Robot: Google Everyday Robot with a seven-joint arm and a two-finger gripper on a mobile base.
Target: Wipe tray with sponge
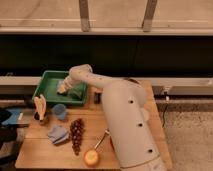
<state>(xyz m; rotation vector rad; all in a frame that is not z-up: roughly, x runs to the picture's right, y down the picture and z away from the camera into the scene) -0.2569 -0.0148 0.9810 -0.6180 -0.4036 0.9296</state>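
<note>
A green tray sits at the back left of the wooden table. My white arm reaches over it from the right. My gripper is down inside the tray, near its middle. A pale yellowish sponge shows at the gripper's tip, resting on the tray floor.
On the table in front of the tray lie a banana, a blue cup, a blue cloth, a bunch of dark grapes, an orange and a spoon. A dark object stands right of the tray.
</note>
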